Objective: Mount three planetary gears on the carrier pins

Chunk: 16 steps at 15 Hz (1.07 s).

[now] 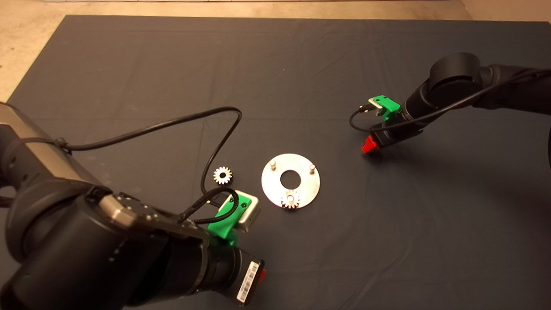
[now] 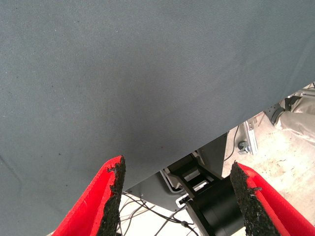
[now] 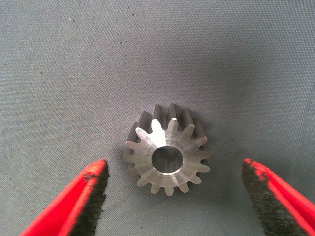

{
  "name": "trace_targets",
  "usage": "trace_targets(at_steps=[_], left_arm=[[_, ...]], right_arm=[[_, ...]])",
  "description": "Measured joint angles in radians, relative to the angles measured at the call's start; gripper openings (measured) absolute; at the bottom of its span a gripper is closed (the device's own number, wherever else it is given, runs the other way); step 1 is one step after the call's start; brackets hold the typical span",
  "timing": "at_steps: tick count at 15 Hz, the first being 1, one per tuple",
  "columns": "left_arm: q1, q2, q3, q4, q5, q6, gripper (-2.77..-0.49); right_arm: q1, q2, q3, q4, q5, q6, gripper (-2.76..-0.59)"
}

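Right gripper, at your frame's right: fingers spread, flanking one planetary gear flat on the mat. Left gripper, lower left: spread, empty. Carrier disc, centre: one gear on a pin; another gear lay just left.

Robotics lab, dark mat, concrete floor

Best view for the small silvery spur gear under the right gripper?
Right wrist view: the small silvery spur gear lies flat on the mat between the open right gripper fingers, teeth and bore clear. Head view hides it beneath that gripper. Left wrist view shows no gear.
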Motion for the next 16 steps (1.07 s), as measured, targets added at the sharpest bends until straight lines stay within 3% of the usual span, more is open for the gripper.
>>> trace_targets(at_steps=[2, 4, 9, 16], left_arm=[[0.0, 0.0, 0.0, 0.0, 0.0, 0.0, -1.79], [0.0, 0.0, 0.0, 0.0, 0.0, 0.0, -1.79], [0.0, -0.001, 0.0, 0.0, 0.0, 0.0, -1.79], [0.0, -0.001, 0.0, 0.001, 0.0, 0.0, -1.79]], right_arm=[[0.0, 0.0, 0.0, 0.0, 0.004, 0.0, -1.53], [0.0, 0.0, 0.0, 0.0, 0.018, 0.0, -1.66], [0.0, 0.031, -0.01, 0.0, 0.014, -0.001, -1.66], [0.0, 0.042, -0.04, 0.0, 0.019, -0.024, -2.0]])
